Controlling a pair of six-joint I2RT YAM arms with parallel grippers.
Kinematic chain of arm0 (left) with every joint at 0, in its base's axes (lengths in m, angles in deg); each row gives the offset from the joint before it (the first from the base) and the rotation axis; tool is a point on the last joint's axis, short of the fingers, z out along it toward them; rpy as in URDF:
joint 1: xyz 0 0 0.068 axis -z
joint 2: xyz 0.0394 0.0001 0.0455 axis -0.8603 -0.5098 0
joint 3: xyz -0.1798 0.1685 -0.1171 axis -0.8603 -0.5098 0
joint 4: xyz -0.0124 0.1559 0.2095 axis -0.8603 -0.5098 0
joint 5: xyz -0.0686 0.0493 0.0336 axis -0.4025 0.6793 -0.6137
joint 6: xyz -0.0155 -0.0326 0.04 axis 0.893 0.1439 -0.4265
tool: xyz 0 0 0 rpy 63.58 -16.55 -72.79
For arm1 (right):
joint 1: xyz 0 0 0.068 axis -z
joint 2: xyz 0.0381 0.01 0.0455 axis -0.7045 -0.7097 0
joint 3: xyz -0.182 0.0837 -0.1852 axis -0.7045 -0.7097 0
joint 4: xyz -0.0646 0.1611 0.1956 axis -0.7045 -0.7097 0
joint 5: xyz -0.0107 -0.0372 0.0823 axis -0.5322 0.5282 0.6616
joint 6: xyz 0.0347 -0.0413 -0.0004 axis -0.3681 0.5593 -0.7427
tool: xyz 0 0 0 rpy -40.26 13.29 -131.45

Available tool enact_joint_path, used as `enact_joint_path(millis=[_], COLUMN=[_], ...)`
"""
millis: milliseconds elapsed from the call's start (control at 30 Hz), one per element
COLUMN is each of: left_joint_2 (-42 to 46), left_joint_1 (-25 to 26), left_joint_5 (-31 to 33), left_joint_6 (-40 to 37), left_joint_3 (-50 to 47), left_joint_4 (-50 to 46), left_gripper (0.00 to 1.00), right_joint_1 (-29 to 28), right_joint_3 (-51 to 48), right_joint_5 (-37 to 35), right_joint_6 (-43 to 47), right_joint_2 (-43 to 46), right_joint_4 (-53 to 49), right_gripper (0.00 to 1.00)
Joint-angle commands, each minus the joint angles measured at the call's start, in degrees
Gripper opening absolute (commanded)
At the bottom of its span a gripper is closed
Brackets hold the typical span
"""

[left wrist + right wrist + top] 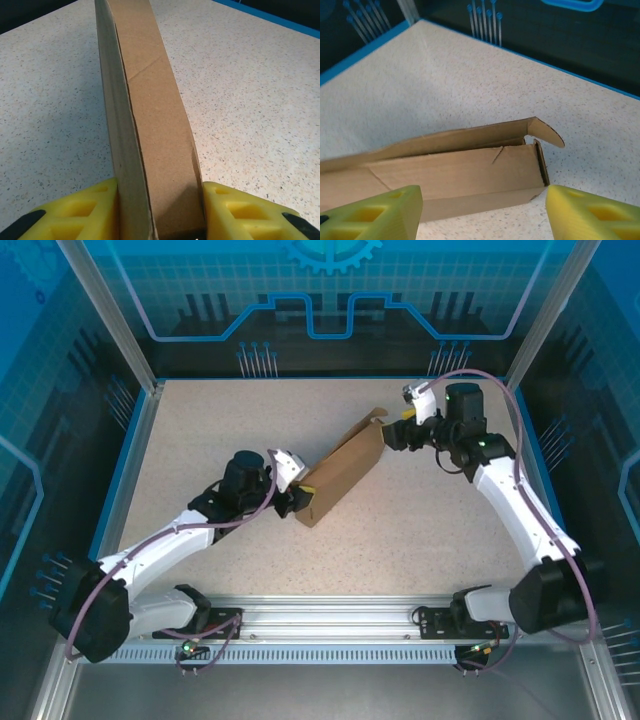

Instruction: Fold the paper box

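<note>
- Top external view has the paper box [340, 472] lying slantwise in the middle of the speckled table [200, 430]. It is long and narrow, with an arm at each end.
- The left gripper [297, 496] is at the box's nearer, lower-left end, and the right gripper [392, 432] is at the far, upper-right end.
- Left wrist view brings the grip up close. Yellow webbed fingers [85, 215] press both sides of the plain brown cardboard, clamped on it. The box runs straight away from the camera, with a faint crease slanting across its face.
- Right wrist view makes the far end plain. It is open, with a rounded flap [545, 132] curling up over it and a short slit in the side wall. From above the flap is just a small tab.
- The right gripper's own yellow fingers [370, 215] are spread wide. The box end lies between and just beyond them; I can't tell whether they touch it.
</note>
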Motion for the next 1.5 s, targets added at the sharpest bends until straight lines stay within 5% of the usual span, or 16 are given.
enact_joint_path(millis=[0, 600, 1167, 1467], left_joint_2=[-0.13, -2.35, -2.59, -3.62], left_joint_1=[-3.26, -6.6, -6.67, -6.6], left_joint_5=[-10.57, -13.28, -11.13, -9.4], left_joint_6=[-3.4, -4.92, -4.91, -5.79], left_joint_3=[0.29, 1.11, 1.38, 2.49], left_joint_4=[0.16, -0.95, -1.02, -2.86], left_gripper=[0.4, 0.4, 0.42, 0.44], right_joint_1=[1.54, 2.89, 1.44, -0.99], right_joint_3=[4.41, 24.17, 27.97, 27.87], right_joint_5=[7.5, 6.57, -0.99, -6.11], right_joint_6=[11.43, 32.98, 30.21, 26.08], right_joint_2=[-5.07, -26.34, -29.33, -28.24], right_joint_4=[-0.33, -17.37, -20.42, -21.61], right_gripper=[0.64, 0.49, 0.1, 0.05])
